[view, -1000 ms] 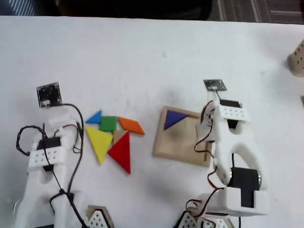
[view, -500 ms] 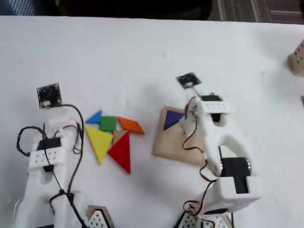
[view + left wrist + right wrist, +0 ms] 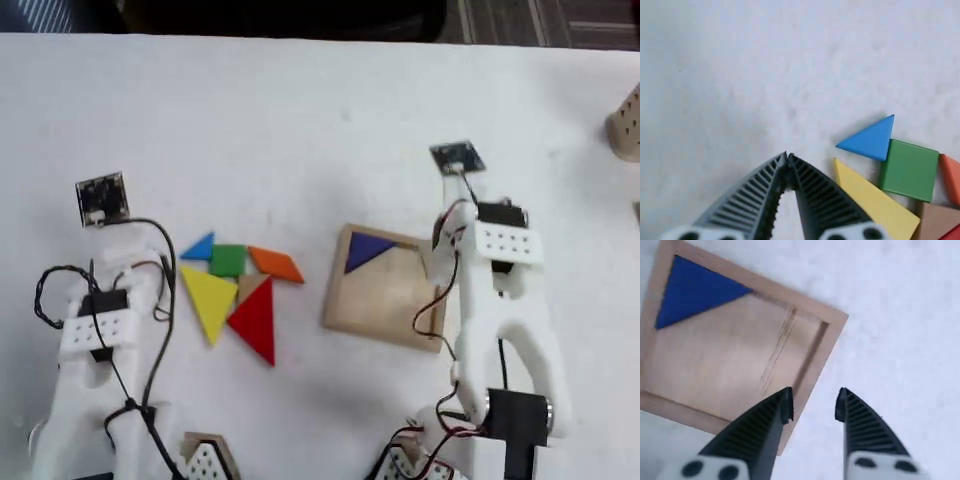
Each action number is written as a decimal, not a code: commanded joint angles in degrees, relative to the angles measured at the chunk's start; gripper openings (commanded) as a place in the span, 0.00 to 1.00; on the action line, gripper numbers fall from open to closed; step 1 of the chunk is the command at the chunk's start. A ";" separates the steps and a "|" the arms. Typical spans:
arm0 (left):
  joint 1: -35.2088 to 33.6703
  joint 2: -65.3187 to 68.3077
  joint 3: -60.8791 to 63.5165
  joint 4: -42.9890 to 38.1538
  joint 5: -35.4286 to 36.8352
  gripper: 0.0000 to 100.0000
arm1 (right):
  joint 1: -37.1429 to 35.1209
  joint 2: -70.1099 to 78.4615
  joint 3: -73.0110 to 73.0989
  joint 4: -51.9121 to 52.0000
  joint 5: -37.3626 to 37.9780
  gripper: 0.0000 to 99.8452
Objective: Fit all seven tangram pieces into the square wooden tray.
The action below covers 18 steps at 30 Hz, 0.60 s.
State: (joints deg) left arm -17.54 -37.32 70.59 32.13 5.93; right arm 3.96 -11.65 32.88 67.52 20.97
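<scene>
Left claw (image 3: 788,159) angled downward, tips pressed together, right claw (image 3: 813,404) angled downward, tips spread apart

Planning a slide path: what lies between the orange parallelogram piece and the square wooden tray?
Nothing. In the high view, only bare white table separates the orange parallelogram piece from the square wooden tray.

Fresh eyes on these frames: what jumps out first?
The bright cluster of loose pieces lies left of the tray in the high view. The tray holds just one dark blue triangle, tucked in a corner. The right gripper hangs open over the tray's rim, and the left gripper sits shut beside the loose pieces.
</scene>
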 commanded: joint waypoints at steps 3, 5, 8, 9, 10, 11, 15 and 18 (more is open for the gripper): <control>-0.31 -1.36 -0.18 -1.76 0.00 0.02 | 1.10 -0.31 9.76 -12.44 -4.48 0.16; -0.31 -1.36 -0.09 -1.76 0.00 0.02 | 0.75 1.98 11.43 -16.48 -4.84 0.16; -0.31 -1.45 0.88 -2.46 0.00 0.02 | 0.66 5.76 9.85 -17.71 -4.84 0.16; -0.31 -1.45 0.97 -3.16 0.00 0.02 | 0.84 7.08 8.53 -17.54 -4.92 0.16; -0.40 -1.45 0.97 -3.34 0.00 0.02 | 1.01 8.31 7.47 -17.36 -5.10 0.16; -0.40 -1.45 0.97 -3.43 0.00 0.02 | 1.01 9.71 6.33 -16.40 -5.01 0.16; -0.48 -1.45 0.97 -3.25 0.00 0.02 | 0.57 14.29 0.53 -12.44 -4.84 0.16; -0.48 -1.45 1.05 -3.16 0.00 0.02 | -1.19 17.10 -3.08 -11.30 -4.66 0.16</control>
State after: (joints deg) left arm -17.54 -37.32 72.09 30.37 5.93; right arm 4.48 2.59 35.69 55.30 16.22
